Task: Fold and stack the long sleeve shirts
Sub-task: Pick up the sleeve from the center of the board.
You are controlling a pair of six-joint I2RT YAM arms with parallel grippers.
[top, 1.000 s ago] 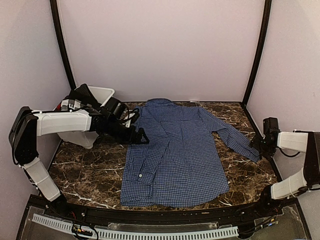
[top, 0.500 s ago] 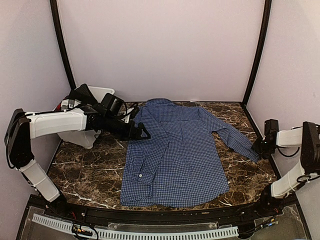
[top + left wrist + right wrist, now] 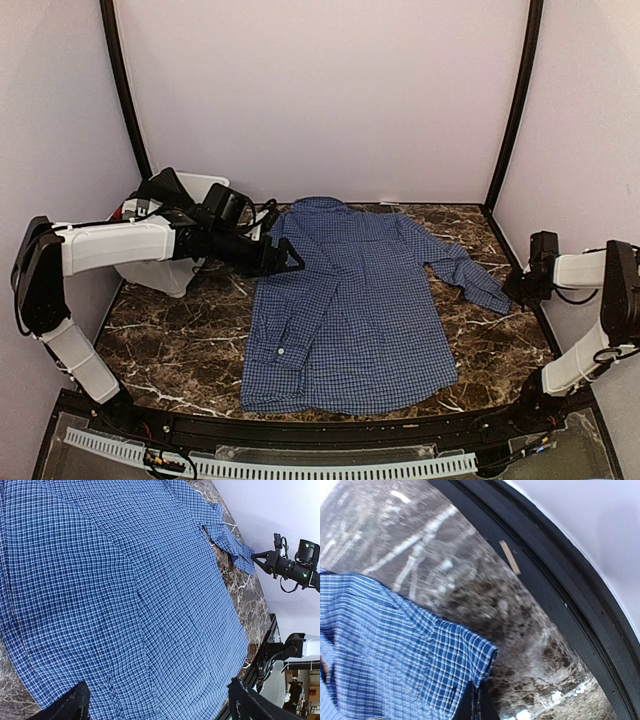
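One long sleeve shirt (image 3: 355,310), blue with a fine check, lies spread flat on the marble table (image 3: 170,330) with its collar toward the back. Its right sleeve runs out to the table's right edge. My right gripper (image 3: 512,290) is shut on that sleeve's cuff (image 3: 445,665), and its closed fingertips (image 3: 477,700) pinch the cuff's corner. My left gripper (image 3: 292,262) hovers open over the shirt's left shoulder area. In the left wrist view the shirt (image 3: 125,580) fills the frame between the left gripper's (image 3: 160,705) spread fingers, which hold nothing.
A white plastic bin (image 3: 205,186) stands at the back left, behind the left arm. A black frame rail (image 3: 545,580) borders the table just beyond the cuff. Black posts rise at both back corners.
The right gripper has closed on the sleeve cuff, and the sleeve end has shifted slightly back and bunched. The left gripper has moved a little right over the shirt, still open.
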